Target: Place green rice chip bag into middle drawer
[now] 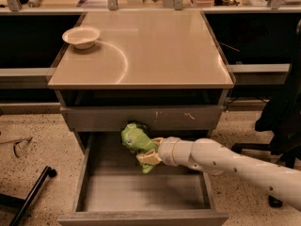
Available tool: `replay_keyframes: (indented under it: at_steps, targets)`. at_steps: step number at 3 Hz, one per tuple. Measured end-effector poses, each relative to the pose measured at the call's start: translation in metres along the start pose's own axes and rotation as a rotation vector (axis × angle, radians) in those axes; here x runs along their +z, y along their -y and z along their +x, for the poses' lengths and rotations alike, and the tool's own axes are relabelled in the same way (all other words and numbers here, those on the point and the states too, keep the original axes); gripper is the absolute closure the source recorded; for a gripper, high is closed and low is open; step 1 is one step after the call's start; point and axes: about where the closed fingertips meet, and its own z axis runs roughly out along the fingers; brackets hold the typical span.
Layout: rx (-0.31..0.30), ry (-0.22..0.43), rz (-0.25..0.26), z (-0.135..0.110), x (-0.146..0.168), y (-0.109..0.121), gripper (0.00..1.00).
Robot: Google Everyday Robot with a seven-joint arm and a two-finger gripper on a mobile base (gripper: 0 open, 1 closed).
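The green rice chip bag (134,140) is crumpled and bright green, held above the back of the open middle drawer (141,192). My gripper (149,150) comes in from the right on a white arm and is shut on the bag's lower right side. The bag hangs just below the closed grey drawer front with pale scratches (141,118) and clear of the drawer's smooth grey floor. Part of the bag is hidden behind my fingers.
A white bowl (81,36) sits at the back left of the tan cabinet top (155,51). A black chair (282,121) stands at the right. A dark bar (30,197) lies on the speckled floor at the left.
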Motion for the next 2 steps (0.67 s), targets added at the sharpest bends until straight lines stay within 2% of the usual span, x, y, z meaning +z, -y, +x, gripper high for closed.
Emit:
replay_keyframes:
  at_steps: [1, 2]
  targets:
    - [0.097, -0.075, -0.028, 0.059, 0.034, -0.020, 1.00]
    - [0.161, -0.154, -0.031, 0.104, 0.046, -0.036, 1.00]
